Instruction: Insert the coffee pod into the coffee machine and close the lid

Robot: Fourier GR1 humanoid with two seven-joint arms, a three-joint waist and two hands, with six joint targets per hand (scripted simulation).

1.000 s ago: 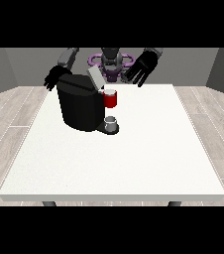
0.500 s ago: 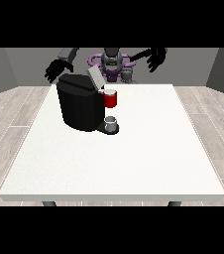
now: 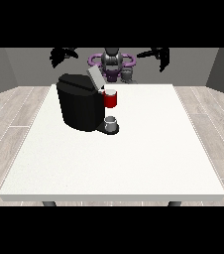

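Observation:
The black coffee machine stands on the white table, left of the middle. Its grey lid is tilted up and open. A red thing at the machine sits at its front top. A small grey part of the robot's body shows behind the table's back edge, beside the robot's torso. The hand at the view's left is raised high behind the machine. The hand at the view's right is raised high and wide of the body. Both have relaxed, spread fingers and hold nothing.
A grey cup stands on the machine's base under the red thing. The robot's torso is behind the table's far edge. The white tabletop stretches wide to the right and towards the camera.
Both hands have risen from just above the table's back edge and the one at the view's right has moved outwards, well away from the machine. The machine and its lid have not moved.

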